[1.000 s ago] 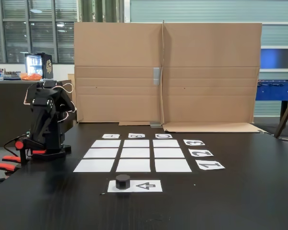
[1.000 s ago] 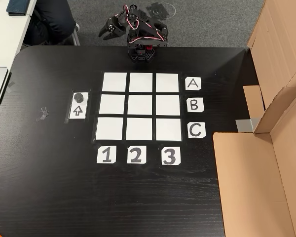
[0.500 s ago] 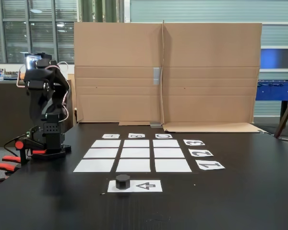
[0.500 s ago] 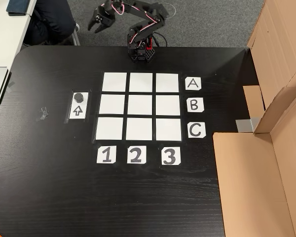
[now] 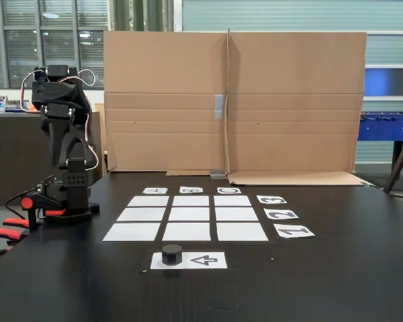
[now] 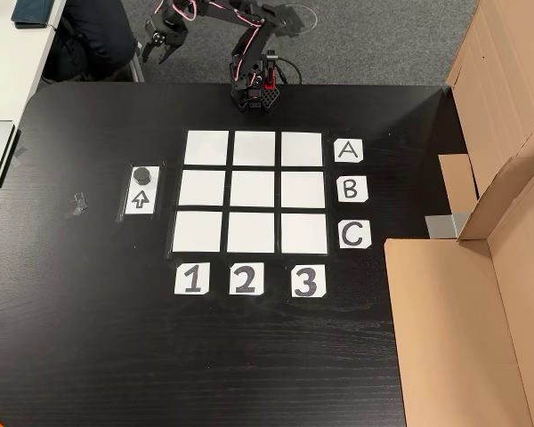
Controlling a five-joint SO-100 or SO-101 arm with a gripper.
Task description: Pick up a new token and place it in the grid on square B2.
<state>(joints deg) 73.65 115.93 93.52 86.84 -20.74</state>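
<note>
Black token [image 6: 142,174] stands upright, flat face up, on arrow sheet [image 6: 141,200].

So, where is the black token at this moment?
In the top-down fixed view the token sits on the arrow sheet, above the arrow, left of the grid beside row B.

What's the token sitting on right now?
The token rests on one end of the white arrow sheet, beside the grid, whose squares are all bare. The paper directly under the token is covered, so any marking there can't be seen.
</note>
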